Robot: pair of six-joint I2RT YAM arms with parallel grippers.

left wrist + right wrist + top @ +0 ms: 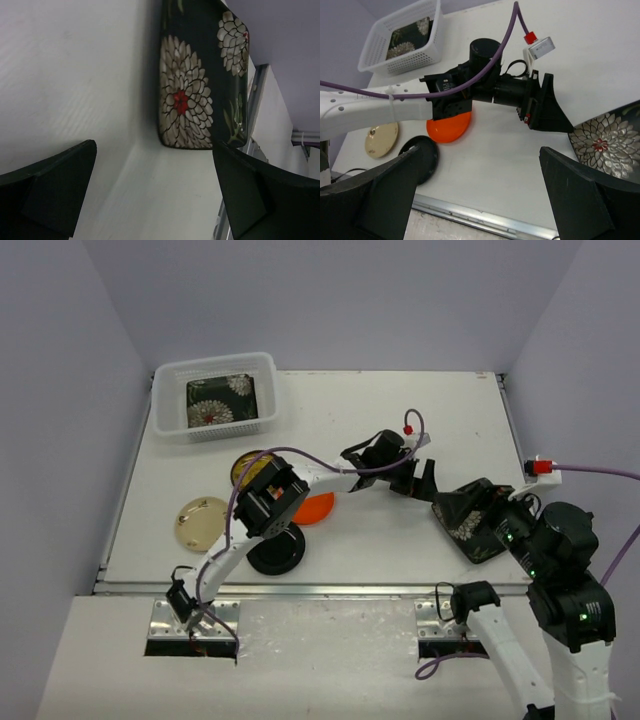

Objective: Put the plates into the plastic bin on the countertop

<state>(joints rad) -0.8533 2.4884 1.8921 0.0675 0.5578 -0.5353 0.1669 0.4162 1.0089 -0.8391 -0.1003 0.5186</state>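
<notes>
Left arm stretched forward and right, elbow bent. Left gripper low, jaws wide apart, empty. Right arm folded at right. Right gripper jaws spread wide, empty.

We log pale lavender walls closing the left, back and right sides. A grey-white ledge runs the full width of the near side. On it we see a left metal sheet and a right metal sheet, well apart. A dark slot borders the left sheet's near edge, and another dark slot borders the right's.
</notes>
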